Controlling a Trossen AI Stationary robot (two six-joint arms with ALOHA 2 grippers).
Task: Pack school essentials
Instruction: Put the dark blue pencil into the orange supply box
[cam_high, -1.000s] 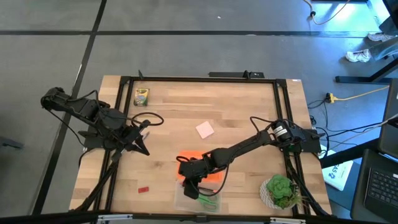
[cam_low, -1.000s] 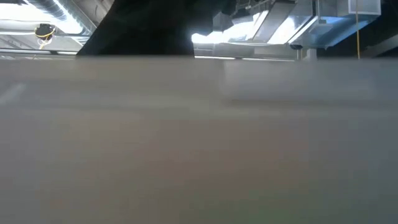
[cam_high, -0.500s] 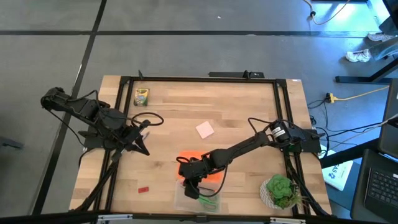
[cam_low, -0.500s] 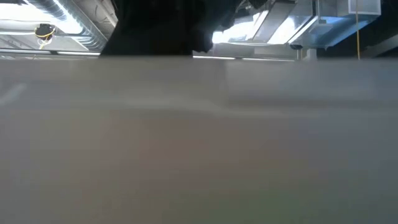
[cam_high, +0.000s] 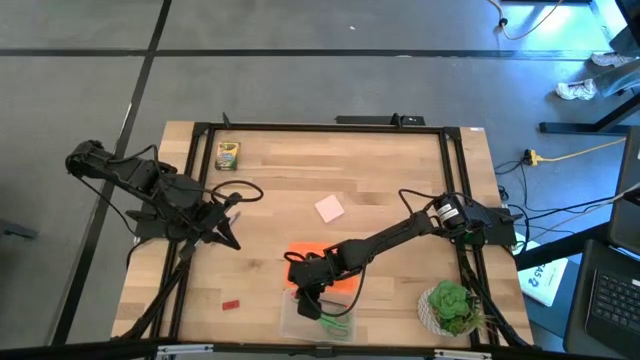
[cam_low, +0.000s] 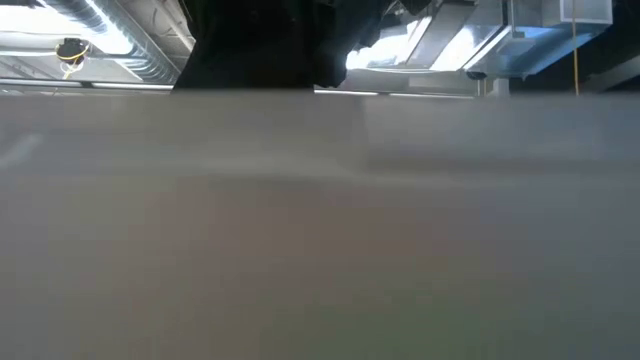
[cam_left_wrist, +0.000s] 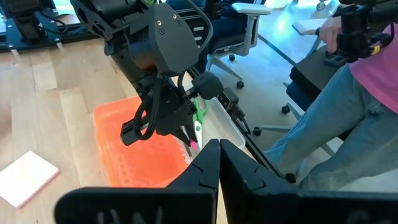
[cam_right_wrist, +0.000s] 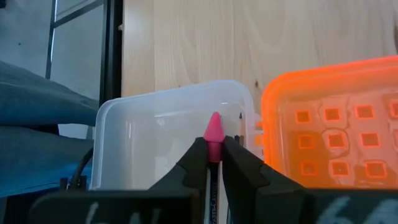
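Wood table (cam_high: 380, 180), black frame. R gripper (cam_high: 312, 297) clenched on pink-tipped pencil (cam_right_wrist: 213, 134), over clear box (cam_right_wrist: 155, 143) w/ green scissors (cam_high: 335, 322) inside; orange lid (cam_high: 345, 282) beside. L gripper (cam_high: 228, 237) fingers pressed together, holding nothing, table's left. Crayon box (cam_high: 228, 155), pink pad (cam_high: 329, 209), red block (cam_high: 232, 303) lie apart.

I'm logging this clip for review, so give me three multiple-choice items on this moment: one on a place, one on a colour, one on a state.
1. Where is the crayon box?
A. near the table's far left corner
B. inside the clear box
C. beside the potted plant

2. What colour is the lid lying next to the clear box?
A. blue
B. orange
C. white

3. What is the right gripper doing?
A. hanging open and empty
B. shut on a pink-tipped pencil
C. gripping the pink pad

Answers:
1 A: the high view shows it alone at that corner.
2 B: the right wrist view shows an orange perforated lid.
3 B: the fingers pinch the pencil over the clear box.
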